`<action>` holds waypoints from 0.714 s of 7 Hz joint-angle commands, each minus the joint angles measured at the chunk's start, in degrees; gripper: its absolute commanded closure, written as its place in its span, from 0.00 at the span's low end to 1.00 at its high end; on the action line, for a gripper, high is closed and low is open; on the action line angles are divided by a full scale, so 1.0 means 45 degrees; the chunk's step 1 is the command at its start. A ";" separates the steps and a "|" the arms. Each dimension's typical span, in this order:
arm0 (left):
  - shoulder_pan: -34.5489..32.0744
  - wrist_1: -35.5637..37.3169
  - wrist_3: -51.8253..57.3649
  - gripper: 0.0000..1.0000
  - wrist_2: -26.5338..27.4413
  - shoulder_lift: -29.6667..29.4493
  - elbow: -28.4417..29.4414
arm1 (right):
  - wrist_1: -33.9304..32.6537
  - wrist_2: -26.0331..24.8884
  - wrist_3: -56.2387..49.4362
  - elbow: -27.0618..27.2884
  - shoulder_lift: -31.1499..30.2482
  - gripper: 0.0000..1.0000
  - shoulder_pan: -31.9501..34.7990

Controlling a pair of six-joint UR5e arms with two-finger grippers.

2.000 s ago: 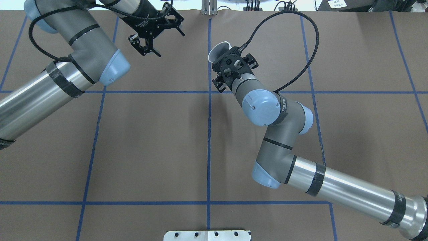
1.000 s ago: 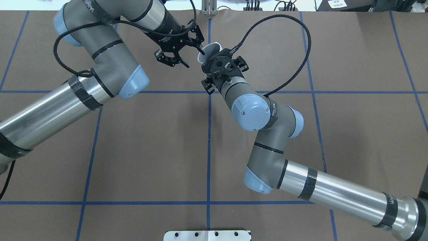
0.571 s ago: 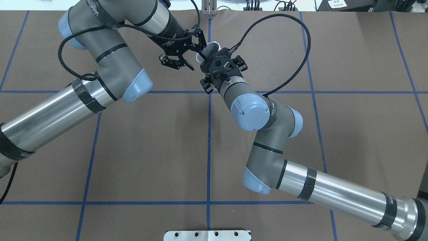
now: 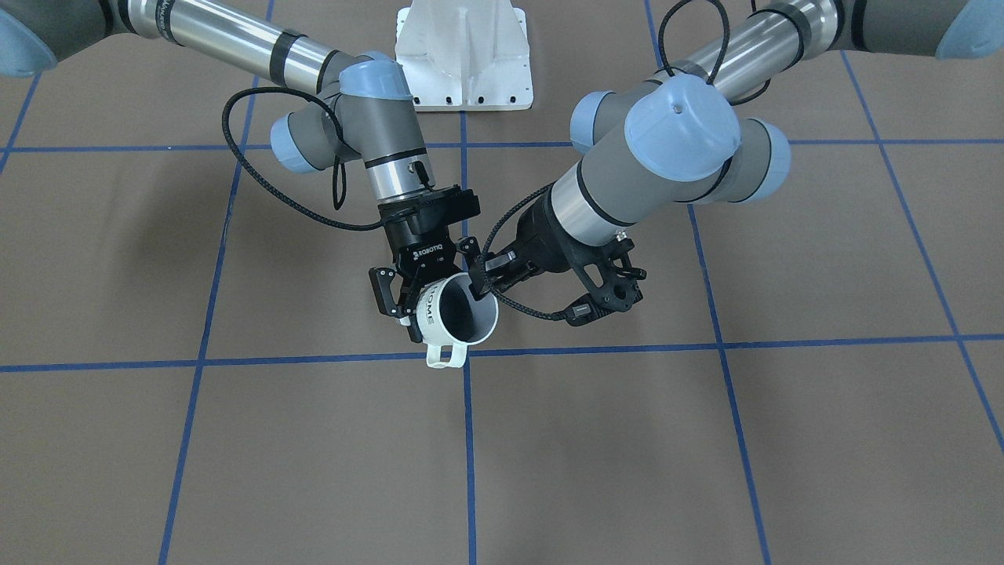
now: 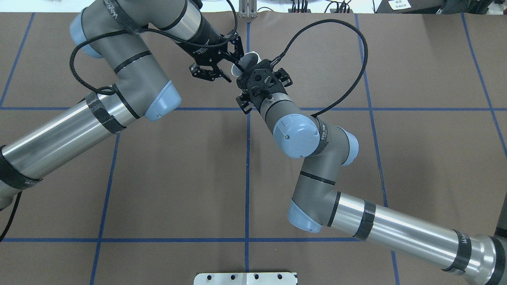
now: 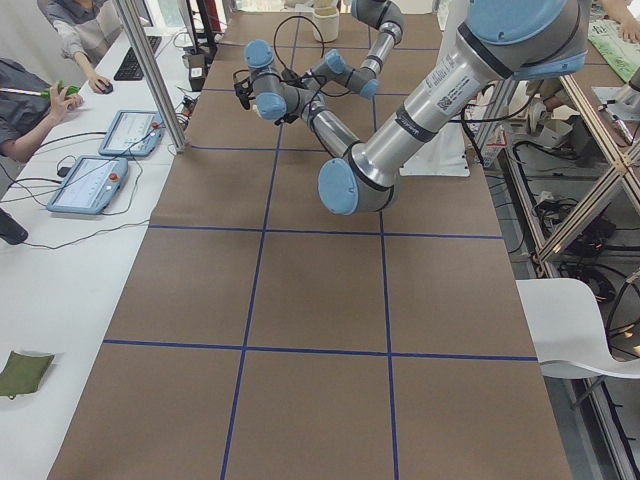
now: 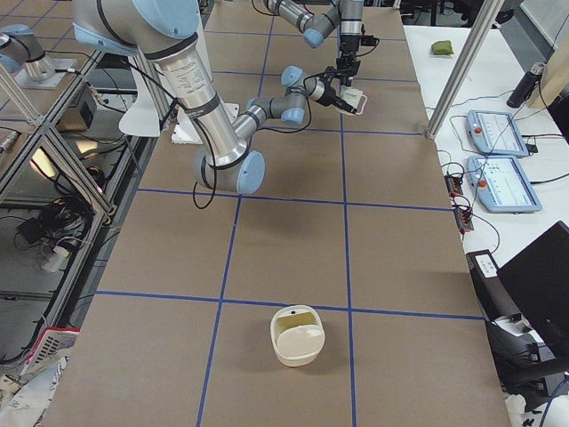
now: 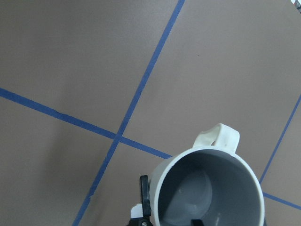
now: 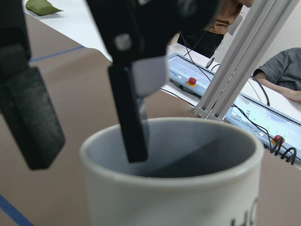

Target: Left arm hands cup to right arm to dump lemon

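The off-white cup (image 4: 461, 315) hangs tilted above the table, its handle (image 4: 445, 357) pointing down toward the front camera. My right gripper (image 4: 430, 302), marked ROBOTIQ, is shut on the cup's lettered side. My left gripper (image 5: 233, 70) is open and straddles the rim. In the right wrist view one of its fingers (image 9: 129, 103) reaches inside the cup (image 9: 178, 174) and the other pad (image 9: 33, 117) stands outside, apart from the wall. The left wrist view looks down into the cup's (image 8: 207, 188) grey inside. No lemon shows in any view.
A cream basket-like container (image 7: 296, 336) stands on the table toward the robot's right end. The white robot base (image 4: 463, 55) is at the back. People sit at a side bench with tablets (image 6: 88, 183). Brown table surface with blue tape lines lies below.
My left arm swung in from the far left toward the cup, and one of its fingers now sits inside the rim. My right arm shifted the cup slightly leftward.
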 commanded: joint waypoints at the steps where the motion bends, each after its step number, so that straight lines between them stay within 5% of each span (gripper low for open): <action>1: 0.0017 0.0000 0.0035 0.59 0.0000 0.0002 0.0079 | 0.0001 -0.0002 0.0000 0.0213 -0.0087 0.79 -0.0071; 5: 0.0076 0.0000 0.0055 0.67 0.0000 0.0002 0.0234 | 0.0001 -0.0022 -0.0019 0.0253 -0.0126 0.77 -0.0091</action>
